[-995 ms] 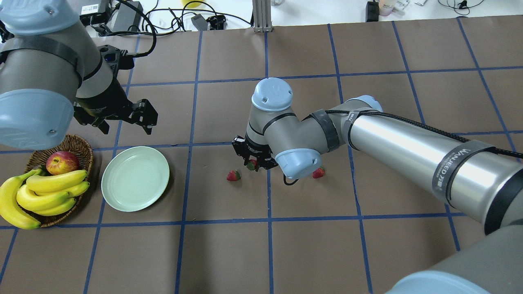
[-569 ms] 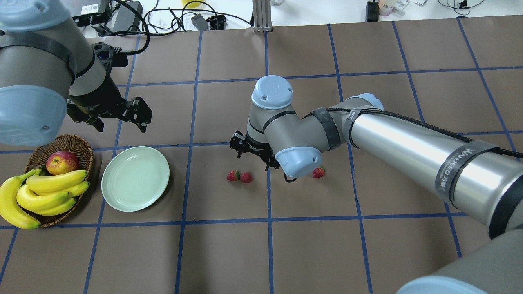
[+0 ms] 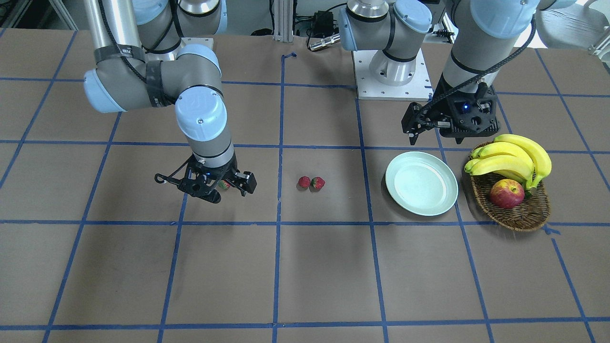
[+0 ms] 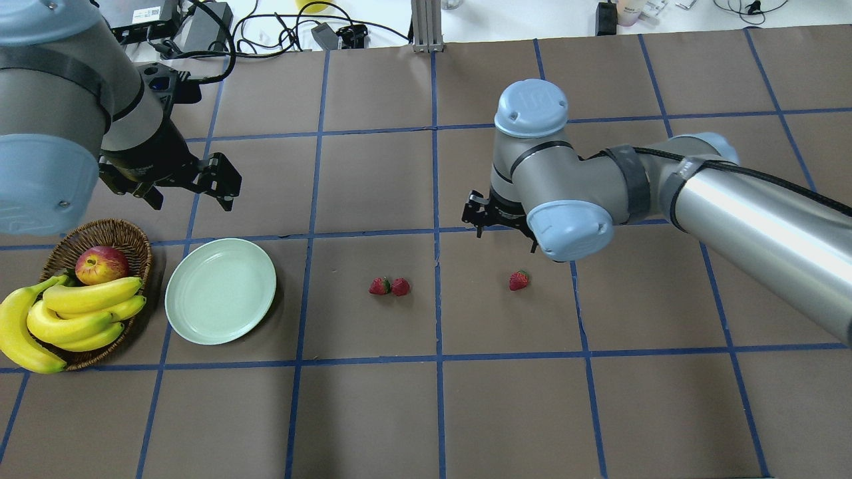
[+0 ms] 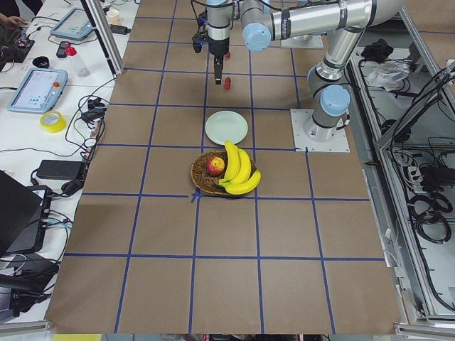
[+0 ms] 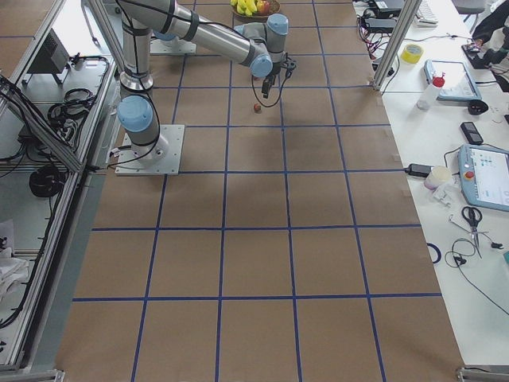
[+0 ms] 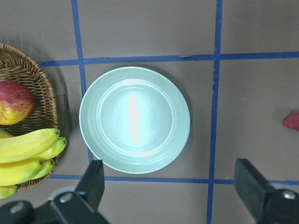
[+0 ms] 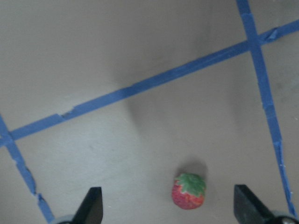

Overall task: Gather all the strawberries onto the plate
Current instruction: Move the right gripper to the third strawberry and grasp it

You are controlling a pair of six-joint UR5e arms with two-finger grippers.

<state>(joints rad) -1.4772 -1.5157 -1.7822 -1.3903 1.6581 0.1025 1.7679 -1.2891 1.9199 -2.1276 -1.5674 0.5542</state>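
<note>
Two strawberries [image 4: 379, 286] [image 4: 400, 287] lie touching near the table's middle, to the right of the mint-green plate [image 4: 220, 291], which has nothing on it. A third strawberry [image 4: 518, 280] lies further right. My right gripper [image 4: 500, 227] hangs open just above and behind it; the right wrist view shows this strawberry [image 8: 189, 191] between the open fingers [image 8: 91, 205], untouched. My left gripper [image 4: 186, 189] hovers open behind the plate [image 7: 134, 120], holding nothing. From the front, the third strawberry [image 3: 224, 185] is partly hidden by the right gripper [image 3: 228, 189].
A wicker basket [image 4: 130, 243] with bananas [image 4: 73, 313] and an apple [image 4: 101, 264] stands left of the plate. Cables and power bricks [image 4: 206, 26] lie along the far table edge. Blue tape lines grid the brown tabletop.
My right gripper let go of a strawberry beside another one, then moved right to hover over the third strawberry. The left gripper drifted slightly back and left.
</note>
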